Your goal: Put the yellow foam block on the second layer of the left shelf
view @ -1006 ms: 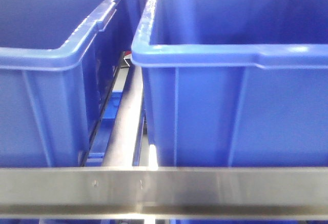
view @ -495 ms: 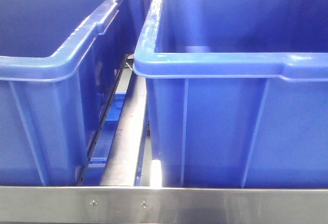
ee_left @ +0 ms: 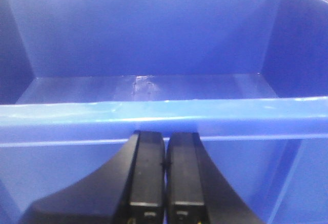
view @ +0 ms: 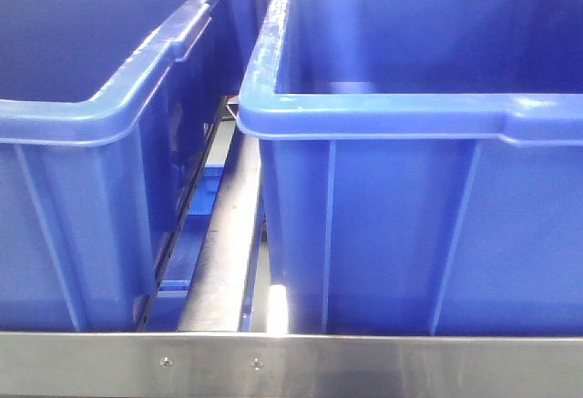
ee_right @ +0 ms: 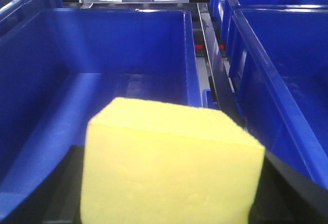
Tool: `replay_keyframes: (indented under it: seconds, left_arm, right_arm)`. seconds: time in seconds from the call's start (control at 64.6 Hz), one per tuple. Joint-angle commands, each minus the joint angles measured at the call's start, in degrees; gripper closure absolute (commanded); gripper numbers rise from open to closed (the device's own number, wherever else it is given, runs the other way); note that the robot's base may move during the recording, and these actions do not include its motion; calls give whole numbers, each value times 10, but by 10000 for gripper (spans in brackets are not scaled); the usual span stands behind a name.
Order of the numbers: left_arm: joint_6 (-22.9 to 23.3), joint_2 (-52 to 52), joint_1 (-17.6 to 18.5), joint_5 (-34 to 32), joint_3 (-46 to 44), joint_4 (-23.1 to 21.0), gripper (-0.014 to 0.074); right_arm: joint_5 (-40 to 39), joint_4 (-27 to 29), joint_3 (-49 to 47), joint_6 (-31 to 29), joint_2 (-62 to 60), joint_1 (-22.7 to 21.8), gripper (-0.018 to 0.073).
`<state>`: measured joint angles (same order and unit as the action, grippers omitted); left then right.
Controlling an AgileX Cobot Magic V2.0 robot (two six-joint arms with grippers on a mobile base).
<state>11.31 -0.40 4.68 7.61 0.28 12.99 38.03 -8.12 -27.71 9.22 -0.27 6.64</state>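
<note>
Right wrist view: yellow foam block (ee_right: 169, 167) filling the near foreground, clamped between the dark right fingers (ee_right: 294, 196) showing at both lower corners. Held in the air in front of an open blue bin (ee_right: 102, 44). To the right of that, a second blue bin (ee_right: 287, 55), with a dark metal rail (ee_right: 218, 70) between the two. Far behind, blurred cables and red equipment.

Left wrist view: black left fingers (ee_left: 146, 172) pressed together, just before the pale rim of a wide blue bin (ee_left: 164, 114), its floor and back wall beyond.

Front view: steel shelf bar (view: 291, 362) across the bottom edge. Behind it, left bin (view: 82, 116) and right bin (view: 383, 111) side by side, apart, with a grey crossbar (view: 228, 252) running away between them.
</note>
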Motion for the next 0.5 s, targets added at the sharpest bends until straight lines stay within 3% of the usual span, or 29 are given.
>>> replay_keyframes:
  seconds: [0.0, 0.48]
  left_arm:
    - [2, -8, 1, -49, 15, -2, 460]
    - [2, -8, 1, -49, 15, -2, 460]
  right_arm:
    - [-49, -6, -15, -6, 14, -3, 239]
    - [-48, -6, -15, -6, 14, -3, 239]
